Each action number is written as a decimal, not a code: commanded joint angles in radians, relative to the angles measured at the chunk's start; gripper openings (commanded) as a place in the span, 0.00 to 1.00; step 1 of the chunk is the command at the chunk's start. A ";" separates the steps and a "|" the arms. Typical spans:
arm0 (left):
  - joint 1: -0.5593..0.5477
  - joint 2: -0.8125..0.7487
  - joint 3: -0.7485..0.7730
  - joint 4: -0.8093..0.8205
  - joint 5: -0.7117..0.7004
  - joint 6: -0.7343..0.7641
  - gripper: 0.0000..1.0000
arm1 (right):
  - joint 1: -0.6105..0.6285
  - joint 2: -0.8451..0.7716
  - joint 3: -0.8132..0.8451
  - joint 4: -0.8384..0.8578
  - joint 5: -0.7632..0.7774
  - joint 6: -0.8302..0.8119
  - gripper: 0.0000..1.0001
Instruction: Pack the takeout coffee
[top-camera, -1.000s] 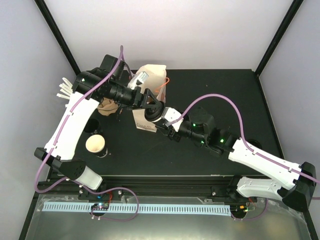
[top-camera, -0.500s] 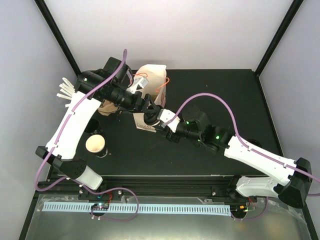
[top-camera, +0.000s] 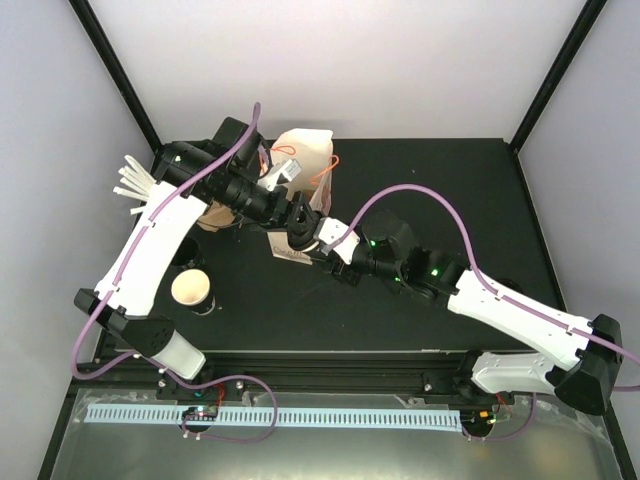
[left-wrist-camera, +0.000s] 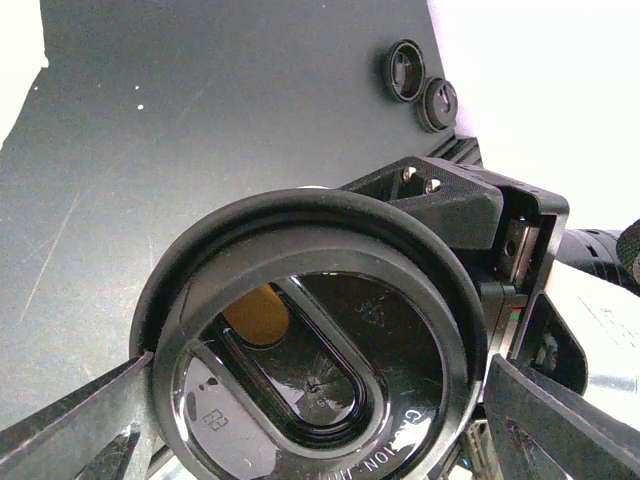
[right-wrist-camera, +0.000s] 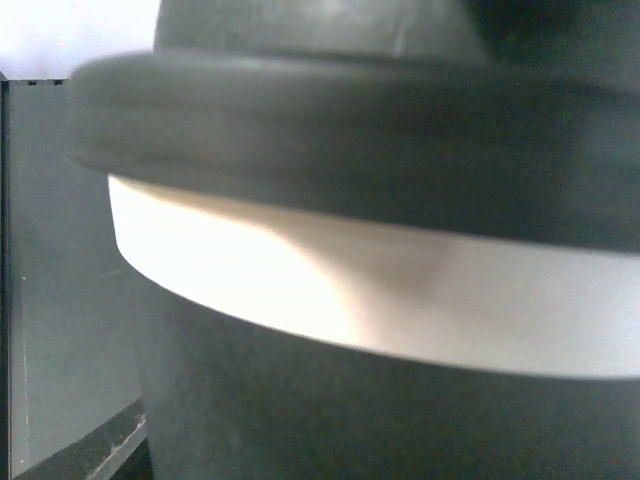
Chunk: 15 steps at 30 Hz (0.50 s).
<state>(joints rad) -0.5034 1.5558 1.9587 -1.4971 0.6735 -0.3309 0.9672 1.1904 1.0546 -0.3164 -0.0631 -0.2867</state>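
Lid (left-wrist-camera: 310, 330) is pinched by wide-spread left gripper (top-camera: 290, 208) at frame centre, over cup (right-wrist-camera: 380, 420). Both arms were nudged down. Tan rim is exposed, so lid is judged unseated. Right gripper (top-camera: 318, 238) is part open.

The black table (top-camera: 450, 190) carries an open black cup (top-camera: 190, 288) at near left, a brown pulp carrier (top-camera: 211, 216) and white stirrer sticks (top-camera: 130, 181) at far left, and a tan paper bag (top-camera: 306, 158) at far centre.
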 joint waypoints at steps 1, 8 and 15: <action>-0.011 -0.003 -0.014 -0.005 0.069 -0.025 0.89 | -0.002 0.001 0.043 0.044 -0.007 0.002 0.61; -0.012 -0.005 -0.055 -0.046 0.002 -0.010 0.69 | -0.002 -0.005 0.044 0.050 -0.019 0.010 0.62; -0.010 -0.013 -0.060 -0.053 -0.013 -0.001 0.63 | -0.003 -0.050 0.002 0.048 -0.003 0.029 0.94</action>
<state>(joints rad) -0.5056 1.5555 1.9095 -1.4998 0.6746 -0.3347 0.9672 1.1881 1.0561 -0.3351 -0.0734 -0.2768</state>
